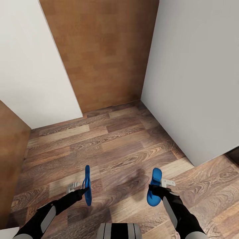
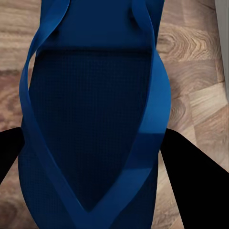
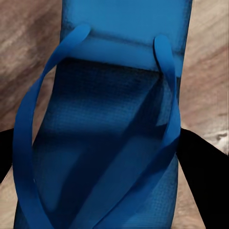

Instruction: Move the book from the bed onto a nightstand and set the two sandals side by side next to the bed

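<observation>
Head view high, facing down at floor (image 1: 116,146); wrist views close; floor shared.

Two bright blue sandals are held above the wood-plank floor: the left sandal (image 1: 87,186) turned on edge, the right sandal (image 1: 154,187) tilted.

Home interior: wood-plank floor (image 1: 116,146), white walls (image 1: 196,76), brown door (image 1: 99,49).

Both wrist views crop each sandal (image 2: 95,119) at the edges, black fingers (image 3: 202,171) apparently half behind the soles
</observation>
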